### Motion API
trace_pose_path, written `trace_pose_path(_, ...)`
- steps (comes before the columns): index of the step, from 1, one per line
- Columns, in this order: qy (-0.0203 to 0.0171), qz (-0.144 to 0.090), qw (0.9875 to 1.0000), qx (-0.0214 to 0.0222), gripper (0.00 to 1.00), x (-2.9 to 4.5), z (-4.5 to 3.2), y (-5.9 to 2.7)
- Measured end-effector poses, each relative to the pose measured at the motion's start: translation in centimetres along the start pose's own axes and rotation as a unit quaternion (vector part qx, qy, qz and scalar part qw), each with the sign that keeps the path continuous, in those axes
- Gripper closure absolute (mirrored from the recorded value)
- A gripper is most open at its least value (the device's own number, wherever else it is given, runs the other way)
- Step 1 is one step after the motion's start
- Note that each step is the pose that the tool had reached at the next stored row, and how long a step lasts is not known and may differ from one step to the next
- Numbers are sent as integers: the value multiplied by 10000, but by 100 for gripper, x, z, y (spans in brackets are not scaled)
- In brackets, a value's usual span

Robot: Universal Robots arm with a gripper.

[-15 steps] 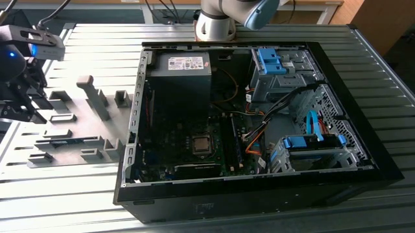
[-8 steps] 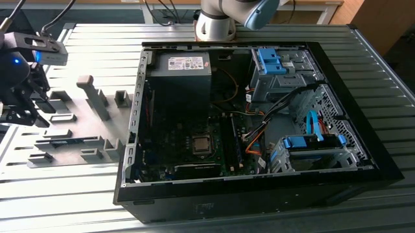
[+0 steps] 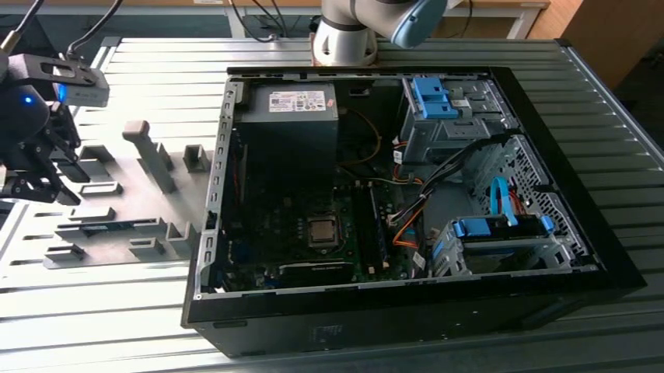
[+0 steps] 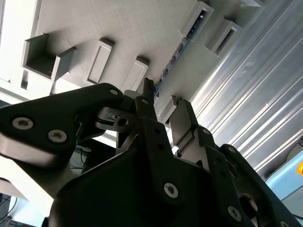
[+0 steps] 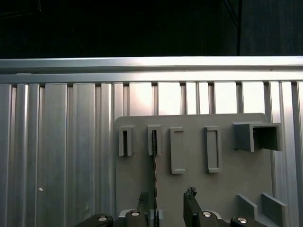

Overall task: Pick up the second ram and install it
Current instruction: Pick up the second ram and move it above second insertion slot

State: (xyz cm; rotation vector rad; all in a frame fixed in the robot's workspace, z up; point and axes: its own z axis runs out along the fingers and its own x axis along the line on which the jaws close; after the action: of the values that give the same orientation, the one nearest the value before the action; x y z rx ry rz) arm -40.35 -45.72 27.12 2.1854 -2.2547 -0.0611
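The second ram [image 5: 154, 175] stands on edge in slotted grey blocks on the grey fixture plate [image 5: 227, 189], showing as a thin dark line. In the second wrist view the ram [image 4: 176, 52] runs as a blue-green strip away from the fingertips. In the exterior view the ram [image 3: 109, 227] lies near the plate's front at the exterior view's left. My gripper [image 5: 166, 195] is open and hovers above the ram, one finger on each side, not touching it. The gripper [image 3: 42, 186] [image 4: 164, 97] holds nothing.
An open black computer case [image 3: 581, 256] lies on the ribbed metal table [image 3: 124, 318], to the exterior view's right of the plate, with its motherboard [image 3: 311, 225], cables and blue drive brackets exposed. Several upright grey blocks [image 3: 155, 155] stand on the plate. The arm's base [image 3: 347, 35] is behind the case.
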Motion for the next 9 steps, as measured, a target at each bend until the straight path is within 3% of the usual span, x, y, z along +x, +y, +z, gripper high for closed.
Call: trace_pose_path(9,0,0,10000,0,58,3,58,-1)
